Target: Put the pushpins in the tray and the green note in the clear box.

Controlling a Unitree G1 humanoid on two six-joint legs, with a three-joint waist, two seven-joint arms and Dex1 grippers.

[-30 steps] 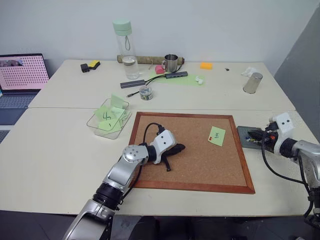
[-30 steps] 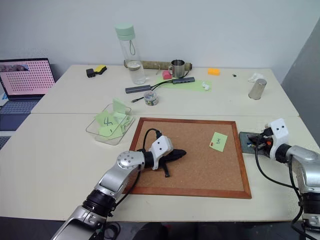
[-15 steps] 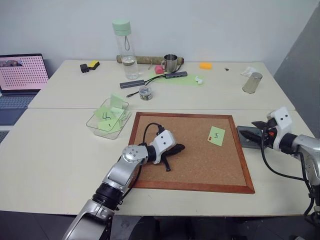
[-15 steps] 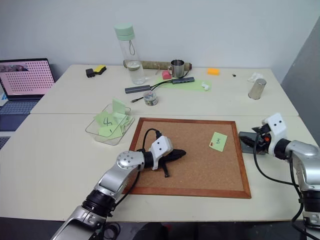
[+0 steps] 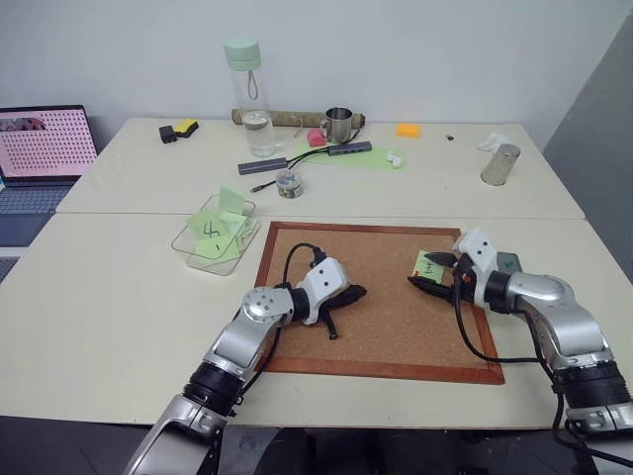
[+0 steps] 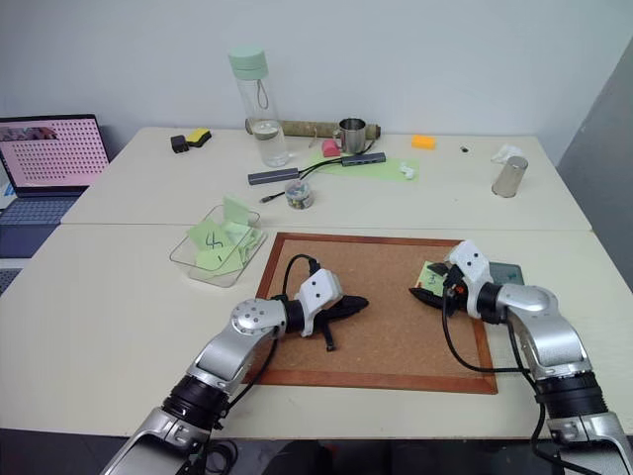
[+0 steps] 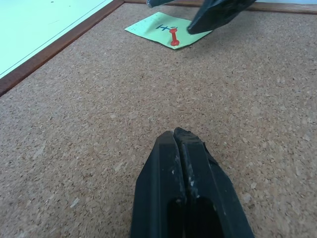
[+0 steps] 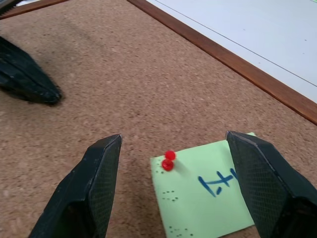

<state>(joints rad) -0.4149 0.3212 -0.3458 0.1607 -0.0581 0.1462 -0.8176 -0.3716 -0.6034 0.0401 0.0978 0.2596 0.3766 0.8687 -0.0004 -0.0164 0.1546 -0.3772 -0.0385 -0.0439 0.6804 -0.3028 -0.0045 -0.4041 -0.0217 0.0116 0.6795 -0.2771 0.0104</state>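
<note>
A grainy corkboard (image 5: 376, 307) in a reddish wood frame lies on the smooth cream table (image 5: 99, 297). Near its middle the left gripper (image 5: 348, 294) rests with its black fingers pressed together. Further right, the right gripper (image 8: 173, 193) hovers with its textured pads apart on either side of a red pushpin (image 8: 169, 159) stuck in the green note (image 8: 208, 191). Beyond, the flat grey tray (image 5: 506, 262) sits just off the frame; the clear box (image 5: 216, 237) holds paper squares.

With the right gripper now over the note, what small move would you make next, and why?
Probably ease the right gripper forward and close on the red pushpin: its jaws stand open either side of the pin, which is stuck in the green note on the corkboard.
</note>
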